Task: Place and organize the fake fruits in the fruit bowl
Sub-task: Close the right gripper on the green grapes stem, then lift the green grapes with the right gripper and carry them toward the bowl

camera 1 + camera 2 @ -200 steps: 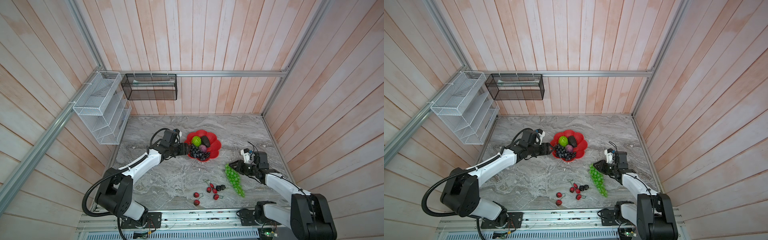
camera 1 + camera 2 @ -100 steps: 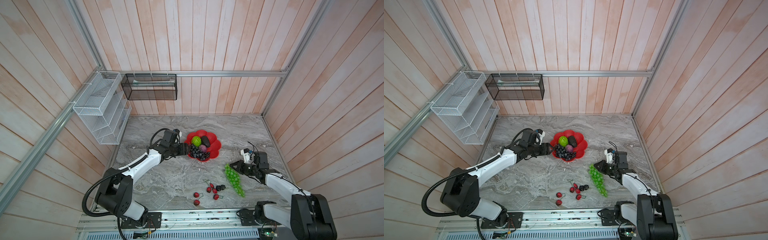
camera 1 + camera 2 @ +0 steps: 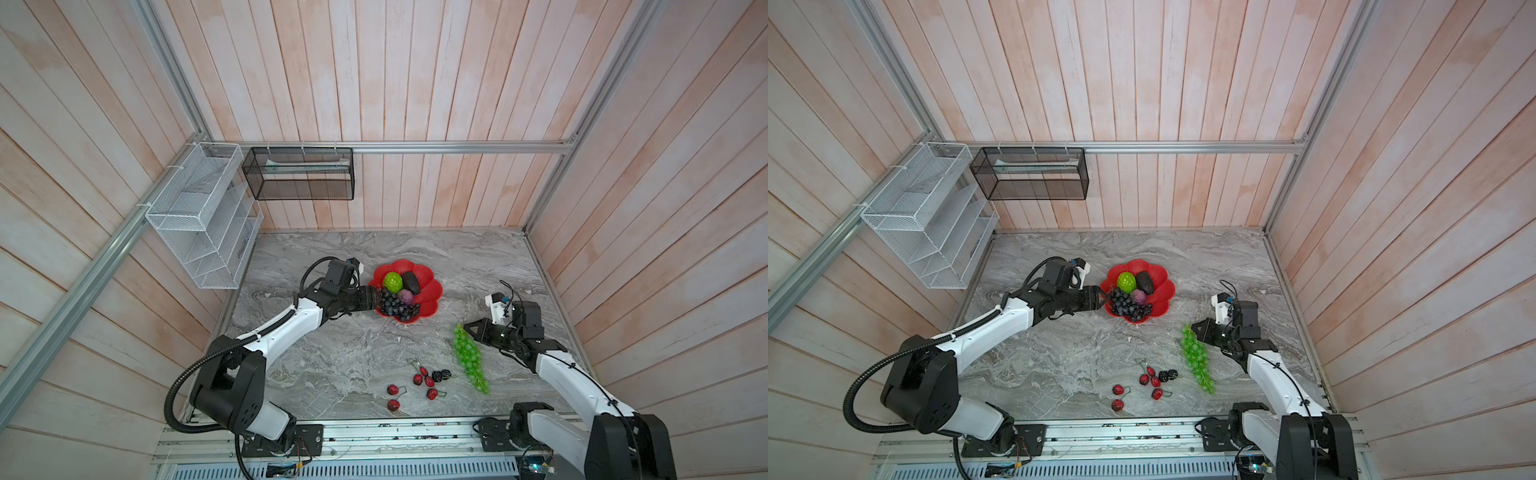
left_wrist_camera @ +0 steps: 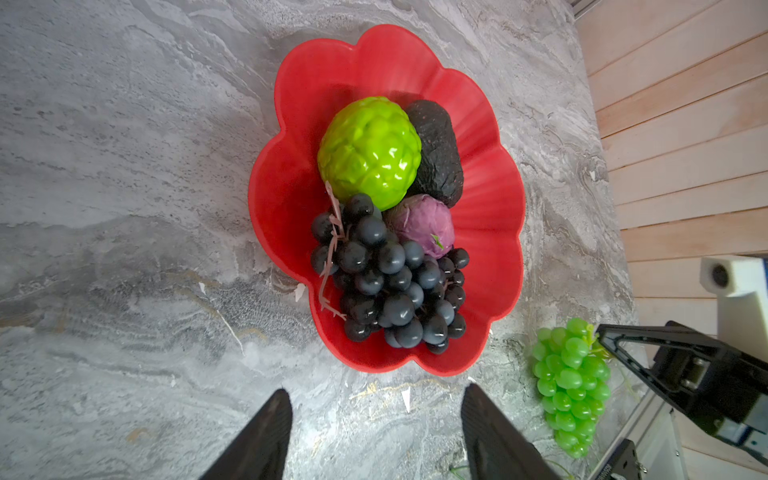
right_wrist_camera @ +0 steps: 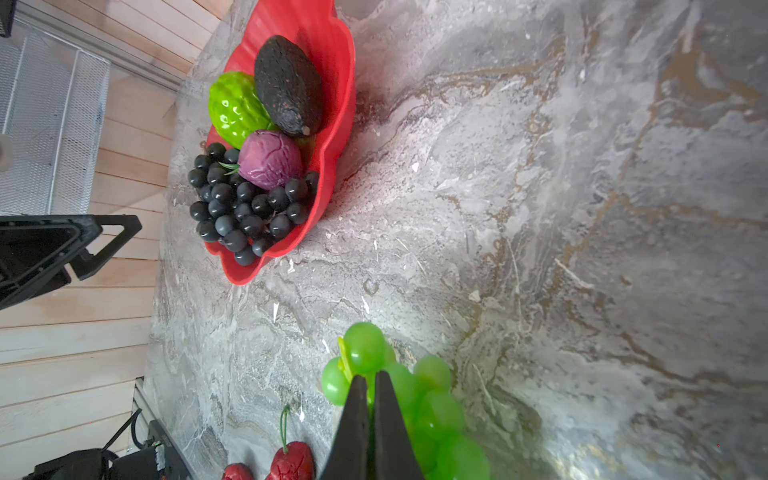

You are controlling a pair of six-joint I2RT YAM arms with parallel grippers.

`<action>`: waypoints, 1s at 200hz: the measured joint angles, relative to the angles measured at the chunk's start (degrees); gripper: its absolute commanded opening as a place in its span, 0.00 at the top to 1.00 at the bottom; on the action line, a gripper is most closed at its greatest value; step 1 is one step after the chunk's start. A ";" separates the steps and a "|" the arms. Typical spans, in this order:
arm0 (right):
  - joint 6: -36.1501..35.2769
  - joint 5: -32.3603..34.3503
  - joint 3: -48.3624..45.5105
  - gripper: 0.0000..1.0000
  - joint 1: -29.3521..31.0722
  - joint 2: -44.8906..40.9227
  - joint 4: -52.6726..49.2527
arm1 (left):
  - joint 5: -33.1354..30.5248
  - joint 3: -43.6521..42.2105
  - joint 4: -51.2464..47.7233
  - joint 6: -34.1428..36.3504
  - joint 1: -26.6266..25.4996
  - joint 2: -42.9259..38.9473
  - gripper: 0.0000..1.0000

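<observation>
Nearest the front rail, the small red plastic fruits with thin stems [image 3: 392,390] lie scattered on the grey marbled tabletop [image 3: 332,353]. Two black plastic berries [image 3: 441,375] touch each other at the scatter's far edge. All of these lie to one side of the right pincer [image 5: 371,380], toward the left arm.

Just beyond them, the long bunch of translucent green plastic grapes [image 3: 468,359] lies along the table. Its tail points to the front rail and its stem end sits at the right pincer's tips. That pincer is clenched: its two black fingers [image 5: 353,415] press together on the stem end of the green bunch.

Farther on, the left pincer [image 4: 376,390] is released, its fingers spread wide with only bare table between them, grasping nothing. Just ahead of its tips sits the shallow glossy red flower-shaped bowl [image 4: 374,62], well apart from the right pincer.

Inside the bowl, the dark purple plastic grape bunch [image 4: 390,282] lies closest to the left pincer. The purple-pink wrinkled ball [image 4: 424,224] touches it from behind. The bumpy lime-green ball [image 4: 368,151] and the rough black oval [image 4: 440,153] lie side by side at the far side.

Farthest off, above the table, hang the white wire mesh basket [image 3: 199,216] and the black mesh basket [image 3: 299,174].
</observation>
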 measured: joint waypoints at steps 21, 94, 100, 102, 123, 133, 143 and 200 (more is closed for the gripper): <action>-0.37 0.11 2.23 1.00 0.00 -1.99 -2.36 | 0.15 0.00 0.00 -0.17 0.00 0.00 0.33; -1.66 -0.02 5.88 1.00 0.00 -0.26 -3.48 | 0.68 0.00 0.00 -0.87 -0.31 0.00 0.33; -1.64 -0.17 5.81 1.00 0.00 0.90 -2.86 | 0.72 0.00 0.00 -0.90 -0.37 0.00 0.33; -1.62 -0.28 5.79 1.00 0.00 1.27 -2.62 | 0.76 0.00 0.00 -0.96 -0.39 -0.02 0.33; -1.64 -1.29 5.51 1.00 0.00 5.79 0.24 | 0.74 0.00 -0.02 -1.03 -0.52 -0.02 0.33; -1.70 -1.46 5.40 1.00 0.00 8.22 1.55 | 0.72 0.00 -0.02 -1.05 -0.52 -0.02 0.33; -1.88 -1.55 5.40 1.00 0.00 10.38 2.67 | 0.74 0.00 -0.04 -1.03 -0.52 -0.02 0.33; -3.87 -2.32 7.80 0.81 0.00 22.05 7.56 | 0.74 0.50 -0.35 -1.03 -0.52 0.28 0.33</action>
